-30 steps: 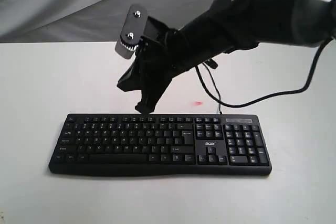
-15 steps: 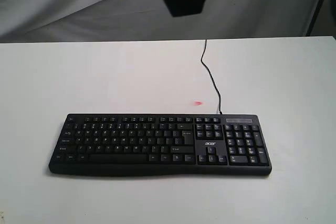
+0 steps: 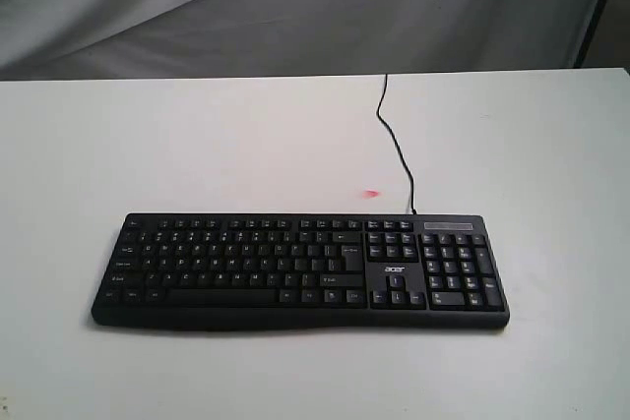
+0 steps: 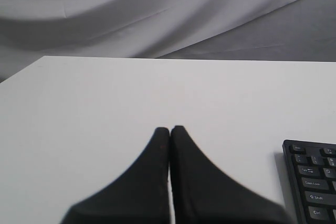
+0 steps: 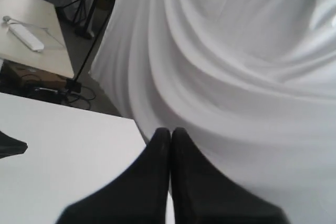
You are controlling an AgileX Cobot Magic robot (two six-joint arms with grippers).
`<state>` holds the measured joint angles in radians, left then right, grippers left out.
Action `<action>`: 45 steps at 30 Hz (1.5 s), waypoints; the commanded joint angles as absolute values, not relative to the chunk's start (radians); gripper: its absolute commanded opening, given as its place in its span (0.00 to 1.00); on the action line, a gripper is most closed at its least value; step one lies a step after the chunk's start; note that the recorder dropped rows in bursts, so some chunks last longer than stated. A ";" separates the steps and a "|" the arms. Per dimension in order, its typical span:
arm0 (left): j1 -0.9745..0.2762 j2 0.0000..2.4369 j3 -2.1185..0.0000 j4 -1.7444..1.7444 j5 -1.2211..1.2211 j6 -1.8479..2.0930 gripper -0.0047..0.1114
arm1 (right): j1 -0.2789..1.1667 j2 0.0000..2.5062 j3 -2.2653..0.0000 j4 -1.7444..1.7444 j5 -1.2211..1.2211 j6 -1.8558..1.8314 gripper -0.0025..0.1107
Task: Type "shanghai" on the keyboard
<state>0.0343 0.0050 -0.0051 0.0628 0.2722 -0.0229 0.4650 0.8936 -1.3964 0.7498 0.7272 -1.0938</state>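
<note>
The keyboard (image 3: 300, 268) lies parallel to the table's (image 3: 177, 135) front edge, near its middle, with its cable (image 3: 397, 150) running to the back edge. The left gripper (image 4: 169, 129) and right gripper (image 5: 170, 130) are pinched together and empty, likely so each forms one blunt tip for pressing single keys. The right seems high, facing the drape (image 5: 236, 51).

Flush together: left fingers (image 4: 151, 169); right fingers (image 5: 152, 169)

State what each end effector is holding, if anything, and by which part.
Nothing: the left end effector and right end effector are both shut empty.
</note>
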 commanded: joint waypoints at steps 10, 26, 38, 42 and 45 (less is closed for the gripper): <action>0.031 0.000 0.000 0.062 0.266 -0.024 0.05 | 0.469 0.669 -1.393 0.672 0.733 -0.963 0.02; 0.031 0.000 0.000 0.062 0.266 -0.024 0.05 | 0.469 0.545 -1.393 0.627 0.664 -0.963 0.02; 0.031 0.000 0.000 0.062 0.266 -0.024 0.05 | 0.430 0.373 -1.393 0.368 0.516 -0.615 0.02; 0.031 0.000 0.000 0.062 0.266 -0.024 0.05 | 0.356 0.301 -1.393 0.152 0.557 -0.400 0.02; 0.031 0.000 0.000 0.062 0.266 -0.024 0.05 | 0.273 0.247 -1.393 -0.031 0.644 -0.239 0.02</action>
